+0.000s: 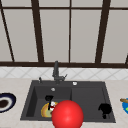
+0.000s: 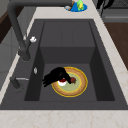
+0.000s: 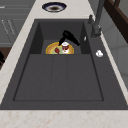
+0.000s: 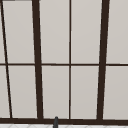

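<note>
While the right hand (image 1: 105, 109) hangs loosely curled in front of the counter's edge, the left hand (image 2: 56, 75) reaches into the basin (image 2: 47, 92), fingers closing on a small cup (image 2: 62, 81) on the yellow-rimmed plate (image 2: 78, 86).

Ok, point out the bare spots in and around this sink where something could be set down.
The drainboard, right of the basin, is bare up to the sink's rim. The counter strip along the near edge is free too. The basin is partly free: the yellow plate fills only part of its floor, with the left hand over a small cup on it. The right hand hovers in front of the counter's edge.
</note>
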Tool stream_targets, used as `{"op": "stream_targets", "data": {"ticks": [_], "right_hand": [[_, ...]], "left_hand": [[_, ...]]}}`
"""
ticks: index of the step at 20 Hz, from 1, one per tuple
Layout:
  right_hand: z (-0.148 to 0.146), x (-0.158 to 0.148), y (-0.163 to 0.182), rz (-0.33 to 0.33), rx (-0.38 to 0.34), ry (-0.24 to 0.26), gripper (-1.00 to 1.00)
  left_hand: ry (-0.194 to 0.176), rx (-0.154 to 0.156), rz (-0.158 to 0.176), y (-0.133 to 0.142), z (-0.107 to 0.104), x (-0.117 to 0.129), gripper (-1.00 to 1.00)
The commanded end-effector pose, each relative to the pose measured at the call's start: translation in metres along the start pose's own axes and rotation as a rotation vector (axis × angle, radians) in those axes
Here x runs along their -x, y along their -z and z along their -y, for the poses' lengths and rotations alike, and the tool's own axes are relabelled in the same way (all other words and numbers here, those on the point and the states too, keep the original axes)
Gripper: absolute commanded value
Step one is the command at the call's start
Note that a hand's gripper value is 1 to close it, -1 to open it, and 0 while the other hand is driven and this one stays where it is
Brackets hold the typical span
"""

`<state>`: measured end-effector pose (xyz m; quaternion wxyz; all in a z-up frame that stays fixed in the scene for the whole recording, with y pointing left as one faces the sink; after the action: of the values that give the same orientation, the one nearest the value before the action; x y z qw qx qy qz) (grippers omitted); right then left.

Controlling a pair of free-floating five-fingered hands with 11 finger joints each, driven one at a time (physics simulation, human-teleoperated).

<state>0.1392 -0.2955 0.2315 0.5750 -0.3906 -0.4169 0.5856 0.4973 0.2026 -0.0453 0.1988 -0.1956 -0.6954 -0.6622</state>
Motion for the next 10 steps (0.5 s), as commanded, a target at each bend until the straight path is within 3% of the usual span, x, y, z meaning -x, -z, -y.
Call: {"op": "stream_targets", "data": {"ticks": [1,2,3,4,10], "right_hand": [[0.0,0.0,0.0,0.0,0.0,0.0,0.0],[0.0,0.0,0.0,0.0,0.0,0.0,0.0],[0.0,0.0,0.0,0.0,0.0,0.0,0.0],[0.0,0.0,0.0,0.0,0.0,0.0,0.0],[0.0,0.0,0.0,0.0,0.0,0.0,0.0]], "left_hand": [[-0.036,0.063,-0.026,0.008,0.008,0.022,-1.0],[-0.06,0.036,-0.025,0.004,0.002,0.023,-1.0],[-0.083,0.028,-0.02,0.004,-0.001,0.021,-1.0],[-0.099,0.035,-0.035,0.009,-0.003,0.018,-1.0],[-0.113,0.046,-0.047,0.013,0.002,0.008,-1.0]]}}
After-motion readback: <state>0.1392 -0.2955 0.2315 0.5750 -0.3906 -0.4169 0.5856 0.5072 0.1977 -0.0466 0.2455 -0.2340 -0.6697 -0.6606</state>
